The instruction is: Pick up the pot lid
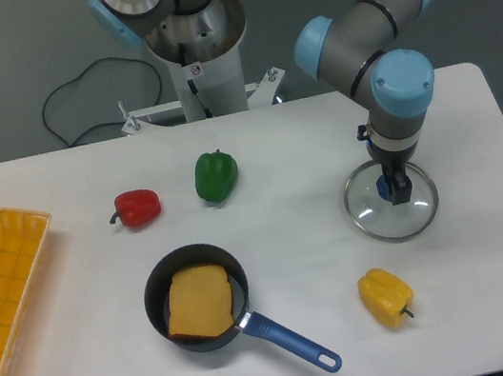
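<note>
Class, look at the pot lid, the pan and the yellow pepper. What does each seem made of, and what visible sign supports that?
Pot lid: probably clear glass with a metal rim; it looks see-through, with a thin grey edge.
Pan: likely metal with a dark coating; its wall is evenly black.
Yellow pepper: smooth and slightly shiny; plastic or real, the look leaves open.
</note>
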Motion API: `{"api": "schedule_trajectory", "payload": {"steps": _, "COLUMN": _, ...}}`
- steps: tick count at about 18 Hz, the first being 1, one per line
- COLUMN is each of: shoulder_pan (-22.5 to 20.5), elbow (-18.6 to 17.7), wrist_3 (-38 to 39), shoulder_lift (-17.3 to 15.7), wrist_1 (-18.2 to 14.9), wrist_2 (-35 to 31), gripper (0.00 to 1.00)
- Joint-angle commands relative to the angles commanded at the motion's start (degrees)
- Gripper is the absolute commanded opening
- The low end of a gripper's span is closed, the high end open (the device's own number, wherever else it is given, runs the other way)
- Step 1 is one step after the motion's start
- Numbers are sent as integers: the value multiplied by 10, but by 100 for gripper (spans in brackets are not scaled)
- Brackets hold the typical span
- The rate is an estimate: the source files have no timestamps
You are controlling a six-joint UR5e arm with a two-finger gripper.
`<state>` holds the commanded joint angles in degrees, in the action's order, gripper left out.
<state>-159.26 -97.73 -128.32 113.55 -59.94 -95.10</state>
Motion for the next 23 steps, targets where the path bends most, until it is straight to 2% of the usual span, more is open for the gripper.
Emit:
{"api": "schedule_trajectory", "payload": {"steps": 6, "shoulder_pan": -8, "elbow": 0, "wrist_3": 7, "shoulder_lift": 3, "wrist_1": -1, "wrist_2": 14, "gripper": 100}}
{"api": "schedule_trajectory", "payload": {"steps": 9, "shoulder_pan": -8, "elbow": 0, "wrist_3": 35, "shoulder_lift": 4, "wrist_1": -1, "wrist_2": 36, "gripper": 100}}
{"api": "schedule_trajectory", "payload": {"steps": 17, "shoulder_pan": -9, "elbow": 2, "wrist_3": 40, "shoulder_lift": 12, "wrist_1": 1, "wrist_2": 37, "gripper": 100}}
{"api": "schedule_trajectory", "payload": {"steps": 23, "shoulder_pan": -9, "elbow": -1, "wrist_3": 40, "shoulder_lift": 22, "wrist_1": 18, "wrist_2": 36, "gripper": 100}}
